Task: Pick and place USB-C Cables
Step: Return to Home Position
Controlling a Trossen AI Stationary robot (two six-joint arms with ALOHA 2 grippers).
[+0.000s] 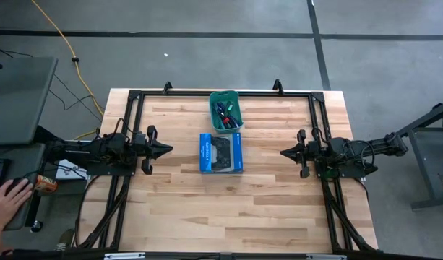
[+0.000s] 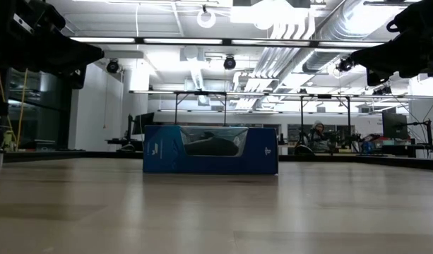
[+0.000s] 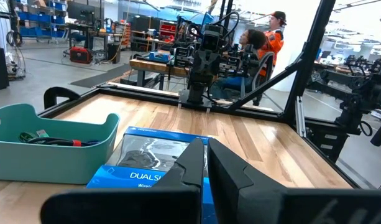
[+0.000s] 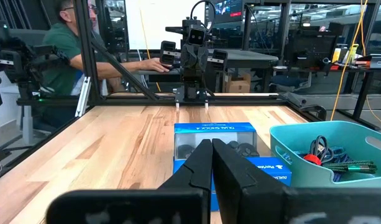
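The USB-C cables [image 1: 225, 113] lie bundled inside a teal plastic bin [image 1: 213, 120] near the table's far edge; in the right wrist view blue, green and red-banded bundles [image 4: 330, 155] show, and in the left wrist view green and dark ones [image 3: 47, 138]. My left gripper [image 1: 168, 149] hovers shut at the table's left, pointing toward the middle. My right gripper [image 1: 285, 152] hovers shut at the right, facing it. Both are above the table and apart from the bin.
A blue box picturing a black game controller [image 1: 221, 153] lies at the table's middle, just nearer than the bin, between the two grippers. A black frame [image 1: 207, 94] borders the table. A person's hand [image 1: 8, 195] rests on a side desk at left. People sit beyond the table.
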